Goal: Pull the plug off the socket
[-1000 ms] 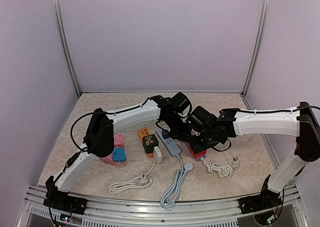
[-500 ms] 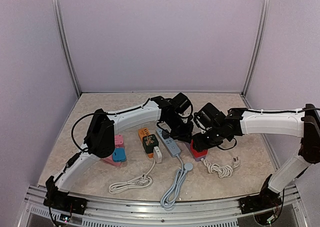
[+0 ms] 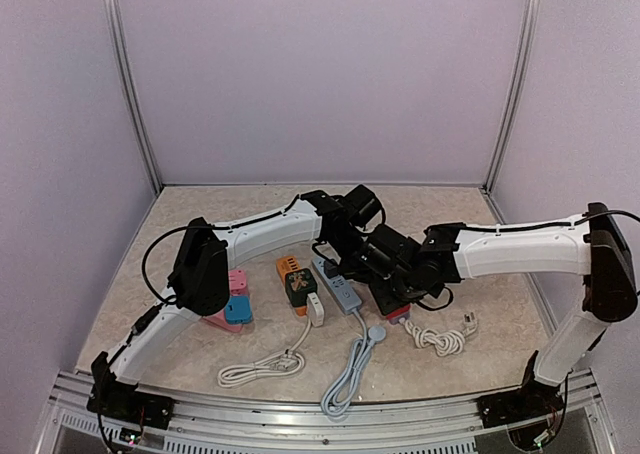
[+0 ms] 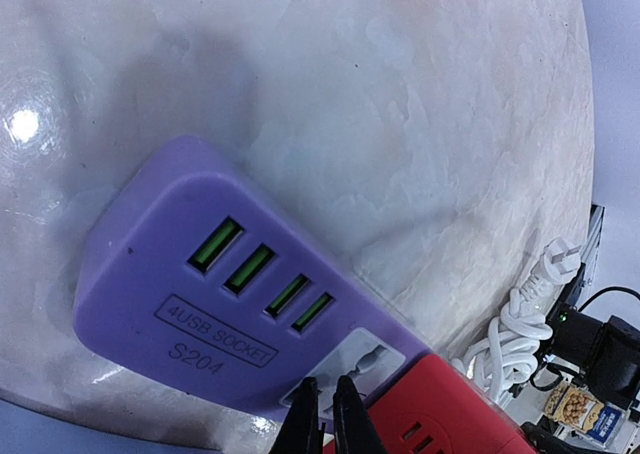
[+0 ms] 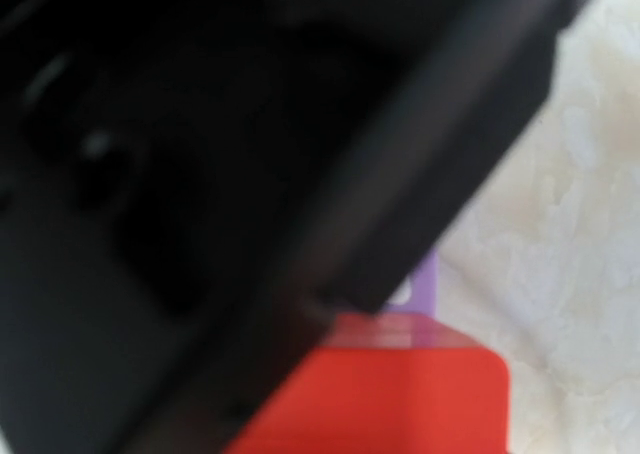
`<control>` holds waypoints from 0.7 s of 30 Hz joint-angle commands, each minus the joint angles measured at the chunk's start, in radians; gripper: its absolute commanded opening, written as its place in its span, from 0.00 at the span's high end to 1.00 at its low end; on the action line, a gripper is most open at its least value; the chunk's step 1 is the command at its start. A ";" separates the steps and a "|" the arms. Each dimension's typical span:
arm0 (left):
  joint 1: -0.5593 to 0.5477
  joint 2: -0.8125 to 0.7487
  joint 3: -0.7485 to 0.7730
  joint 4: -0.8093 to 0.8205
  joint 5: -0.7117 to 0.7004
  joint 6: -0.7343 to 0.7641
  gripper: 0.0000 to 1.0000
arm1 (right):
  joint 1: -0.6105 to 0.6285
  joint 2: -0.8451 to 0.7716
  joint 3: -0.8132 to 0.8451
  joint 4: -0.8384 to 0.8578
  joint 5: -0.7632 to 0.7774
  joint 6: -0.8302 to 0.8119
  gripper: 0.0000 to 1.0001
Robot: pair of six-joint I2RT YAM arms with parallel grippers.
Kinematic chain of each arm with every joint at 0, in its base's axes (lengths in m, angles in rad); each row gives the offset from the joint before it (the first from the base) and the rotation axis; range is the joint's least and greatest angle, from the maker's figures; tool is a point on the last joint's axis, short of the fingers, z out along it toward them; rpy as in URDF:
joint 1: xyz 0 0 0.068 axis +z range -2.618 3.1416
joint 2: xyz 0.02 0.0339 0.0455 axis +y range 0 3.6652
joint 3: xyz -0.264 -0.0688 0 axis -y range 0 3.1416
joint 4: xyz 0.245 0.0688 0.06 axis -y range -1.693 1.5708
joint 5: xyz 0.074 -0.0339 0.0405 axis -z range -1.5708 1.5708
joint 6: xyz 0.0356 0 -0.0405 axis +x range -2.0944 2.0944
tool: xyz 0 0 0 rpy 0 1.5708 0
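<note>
From above, both arms reach to the middle of the counter (image 3: 200, 354), where the left tool (image 3: 358, 257) and the right tool (image 3: 392, 292) meet just over the red plug (image 3: 400, 312); from here I cannot tell how either tool's jaws stand. Left of them lie a grey power strip (image 3: 340, 288) and an orange adapter (image 3: 296, 282) with a black plug on it, with pink and blue blocks (image 3: 232, 306) further left. A coiled white cord (image 3: 440, 336) lies just right of the red plug. In the left wrist view, a purple socket block (image 4: 190, 274) with four green USB ports lies flat on the counter, the red plug seated at its lower right end. The left tool's fingertips (image 4: 345, 414) are drawn nearly together, at the socket's near edge beside the plug. The right wrist view is mostly a blurred black mass; below it shows the red plug with a sliver of purple behind, and the right tool's state cannot be told.
</note>
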 commanded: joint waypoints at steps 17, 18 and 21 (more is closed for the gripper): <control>-0.023 0.199 -0.091 -0.144 -0.140 -0.002 0.93 | -0.029 -0.157 0.050 0.147 -0.159 -0.057 0.86; -0.024 0.197 -0.091 -0.143 -0.140 -0.002 0.93 | -0.028 -0.153 0.057 0.135 -0.145 -0.050 0.87; -0.025 0.192 -0.089 -0.142 -0.141 0.000 0.93 | -0.038 -0.180 0.046 0.124 -0.115 -0.031 0.86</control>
